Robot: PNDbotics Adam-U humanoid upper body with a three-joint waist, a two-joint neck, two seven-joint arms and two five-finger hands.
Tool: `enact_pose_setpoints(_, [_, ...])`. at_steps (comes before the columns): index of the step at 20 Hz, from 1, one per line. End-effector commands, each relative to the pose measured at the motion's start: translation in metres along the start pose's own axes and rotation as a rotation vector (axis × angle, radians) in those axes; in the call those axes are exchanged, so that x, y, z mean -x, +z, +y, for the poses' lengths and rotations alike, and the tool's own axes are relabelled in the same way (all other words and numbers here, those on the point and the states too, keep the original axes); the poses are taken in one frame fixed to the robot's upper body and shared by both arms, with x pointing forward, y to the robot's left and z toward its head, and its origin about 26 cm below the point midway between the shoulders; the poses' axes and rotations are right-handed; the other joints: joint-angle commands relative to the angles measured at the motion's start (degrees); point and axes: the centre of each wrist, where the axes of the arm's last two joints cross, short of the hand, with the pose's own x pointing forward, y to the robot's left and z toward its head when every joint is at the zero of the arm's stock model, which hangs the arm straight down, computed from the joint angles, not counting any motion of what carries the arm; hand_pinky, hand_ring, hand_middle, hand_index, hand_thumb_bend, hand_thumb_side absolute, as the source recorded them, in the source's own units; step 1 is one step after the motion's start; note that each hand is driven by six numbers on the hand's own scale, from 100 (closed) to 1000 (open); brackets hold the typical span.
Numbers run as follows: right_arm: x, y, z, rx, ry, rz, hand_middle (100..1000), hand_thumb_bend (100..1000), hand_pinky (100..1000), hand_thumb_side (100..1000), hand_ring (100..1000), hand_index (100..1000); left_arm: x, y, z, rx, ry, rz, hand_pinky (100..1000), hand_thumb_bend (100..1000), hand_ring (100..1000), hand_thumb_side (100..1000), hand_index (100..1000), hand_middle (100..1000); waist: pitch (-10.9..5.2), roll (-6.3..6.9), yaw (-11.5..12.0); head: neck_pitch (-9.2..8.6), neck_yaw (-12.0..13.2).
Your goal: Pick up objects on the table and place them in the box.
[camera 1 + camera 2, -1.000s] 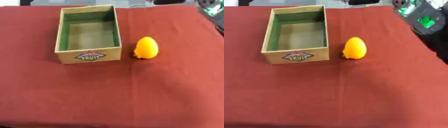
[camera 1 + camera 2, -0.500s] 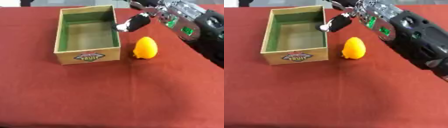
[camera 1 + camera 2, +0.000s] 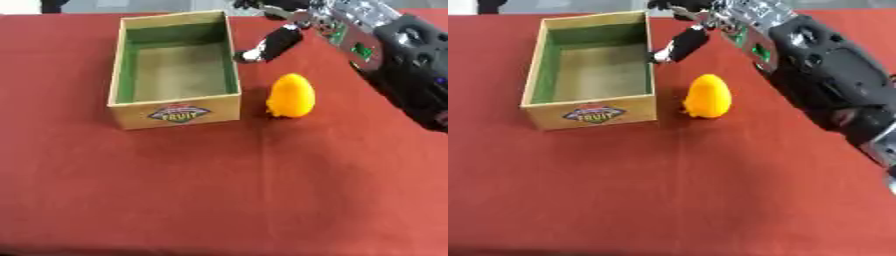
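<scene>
On the red table our open box stands far left, the orange fruit lying just beside its right wall, and our right hand, the only one in view, hangs beyond and above it, one finger extended, holding nothing.

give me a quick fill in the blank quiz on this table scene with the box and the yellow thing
1. The orange-yellow object lies on the cloth to the ____ of the box.
2. The inside of the box holds ____ objects.
3. The arm reaching in over the table is the robot's ____ arm, and its right hand holds nothing.
4. The cloth covering the table is ____.

Missing words: right; no; right; red
</scene>
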Motion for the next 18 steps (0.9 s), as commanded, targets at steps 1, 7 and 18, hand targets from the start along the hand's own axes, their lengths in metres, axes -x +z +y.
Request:
enact_pose_setpoints(1, [0.017,0.006,-0.016,-0.012,0.012,0.010,866,469,888,812,943,1000,-0.006,-0.006,0.003,-0.002,-0.004,-0.033,579,123,602,894,778,638,-1.45,0.16,-0.03,-0.03,0.25])
enact_pose_setpoints(7, [0.038,0.022,-0.028,-0.046,-0.006,0.013,875,499,896,809,955,1000,-0.006,-0.006,0.004,-0.003,-0.008,-0.033,579,125,602,893,778,638,-1.55,0.20,-0.35,-0.06,0.55])
enact_pose_setpoints(18, [0.058,0.048,-0.004,-0.271,0.070,-0.030,876,704,900,847,962,1000,-0.006,-0.007,0.004,0.000,-0.014,-0.036,579,125,602,893,778,638,-1.48,0.11,-0.55,-0.11,0.86])
